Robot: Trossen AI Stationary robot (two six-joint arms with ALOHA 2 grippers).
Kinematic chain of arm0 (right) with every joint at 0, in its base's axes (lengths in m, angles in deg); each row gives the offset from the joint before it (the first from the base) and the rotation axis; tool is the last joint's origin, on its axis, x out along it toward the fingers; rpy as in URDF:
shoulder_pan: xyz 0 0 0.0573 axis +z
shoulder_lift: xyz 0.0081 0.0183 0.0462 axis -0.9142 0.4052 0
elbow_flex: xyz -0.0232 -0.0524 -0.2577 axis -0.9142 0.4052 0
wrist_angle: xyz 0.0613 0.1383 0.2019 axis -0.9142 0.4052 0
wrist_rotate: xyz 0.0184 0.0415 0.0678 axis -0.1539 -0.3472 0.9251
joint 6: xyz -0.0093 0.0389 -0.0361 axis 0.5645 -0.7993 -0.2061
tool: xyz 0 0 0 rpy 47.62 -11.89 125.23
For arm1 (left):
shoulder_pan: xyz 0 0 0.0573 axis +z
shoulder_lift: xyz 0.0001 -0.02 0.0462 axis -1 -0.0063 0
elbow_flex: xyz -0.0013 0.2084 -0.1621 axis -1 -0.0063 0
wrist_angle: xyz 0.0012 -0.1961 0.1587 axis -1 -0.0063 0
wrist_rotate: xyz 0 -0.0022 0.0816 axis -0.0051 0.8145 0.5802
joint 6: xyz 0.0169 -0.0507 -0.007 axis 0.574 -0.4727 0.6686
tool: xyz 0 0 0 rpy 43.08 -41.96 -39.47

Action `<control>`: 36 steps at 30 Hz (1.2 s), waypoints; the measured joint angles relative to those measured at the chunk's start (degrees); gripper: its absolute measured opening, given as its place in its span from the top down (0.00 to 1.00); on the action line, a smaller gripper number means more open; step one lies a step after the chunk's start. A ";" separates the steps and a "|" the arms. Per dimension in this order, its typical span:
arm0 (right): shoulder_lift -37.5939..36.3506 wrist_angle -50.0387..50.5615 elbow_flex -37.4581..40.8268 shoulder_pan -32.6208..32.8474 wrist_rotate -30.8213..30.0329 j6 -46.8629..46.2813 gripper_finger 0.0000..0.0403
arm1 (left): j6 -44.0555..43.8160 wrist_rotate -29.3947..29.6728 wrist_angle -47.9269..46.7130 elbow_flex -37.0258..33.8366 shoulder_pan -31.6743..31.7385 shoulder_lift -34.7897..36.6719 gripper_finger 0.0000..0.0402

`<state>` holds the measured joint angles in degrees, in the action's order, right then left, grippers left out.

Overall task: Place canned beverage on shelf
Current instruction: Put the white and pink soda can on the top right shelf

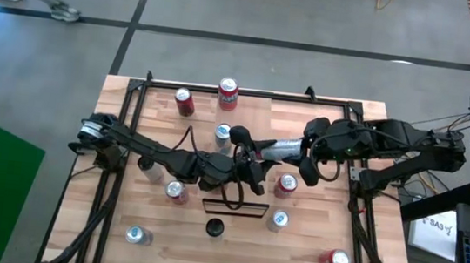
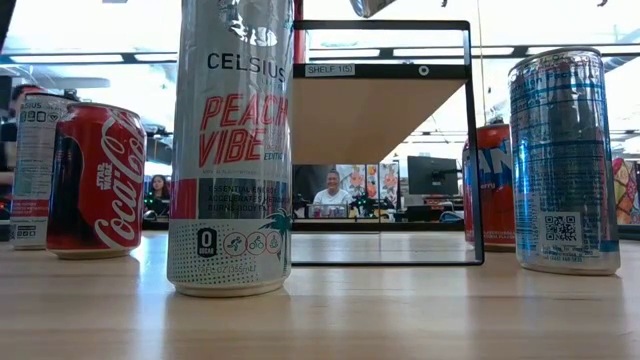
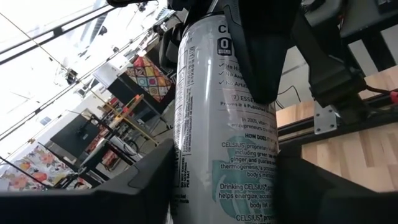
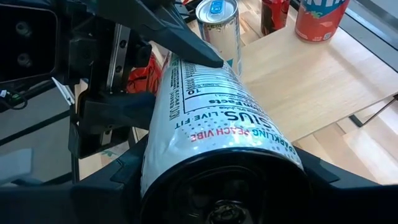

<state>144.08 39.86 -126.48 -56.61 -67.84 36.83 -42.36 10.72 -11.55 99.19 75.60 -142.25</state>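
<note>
The white Celsius can (image 4: 217, 124) lies gripped in the right claw (image 1: 254, 155) at mid-frame in the high view. The left claw (image 1: 244, 169) sits around it, grip unclear. Nothing rests on the shelf (image 2: 375, 120) yet, so the placing is all ahead. The low view, centre frame, shows the shelf bare; the wrist views show the can between dark fingers (image 3: 264, 56).

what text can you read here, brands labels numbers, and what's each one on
"CELSIUS PEACH VIBE" on the tall white can in the low view.
"Coca-Cola" and "STAR WARS" on the red can.
"SHELF 1/51" on a white label on the shelf.
"CELSIUS LIVE FIT" on the held can.
Small print and the blue can: too small to read.
</note>
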 joint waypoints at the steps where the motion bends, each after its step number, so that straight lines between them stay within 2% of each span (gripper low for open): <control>1: -0.15 -0.01 0.00 0.00 0.07 0.04 0.41 | -0.02 -0.02 -0.01 0.00 0.00 0.00 0.50; 7: -0.24 0.31 0.00 0.01 0.19 0.15 0.41 | -1.01 -0.63 0.00 0.00 0.07 0.00 0.45; 18: -0.80 5.90 0.25 0.01 -1.05 -2.59 0.41 | 2.98 -1.03 0.63 0.11 -2.19 1.21 0.23; 23: -1.25 9.43 0.20 0.01 -3.23 -5.18 0.41 | 3.36 -0.81 -0.10 0.11 -3.12 3.15 0.22; 27: -1.31 17.66 0.20 0.01 -4.21 -9.39 0.41 | 2.80 -0.98 -2.84 0.11 -3.96 5.30 0.22; 33: -1.29 26.95 -0.25 0.01 -3.94 -17.41 0.41 | -0.68 -6.82 -6.26 0.11 -5.90 8.84 0.21; 36: -1.19 29.45 -1.39 0.01 -3.77 -20.00 0.41 | -1.17 -7.42 -7.90 0.09 -6.87 9.57 0.21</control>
<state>142.89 69.30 -127.87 -56.60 -71.61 16.83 -43.52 3.29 -19.46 99.28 68.72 -132.68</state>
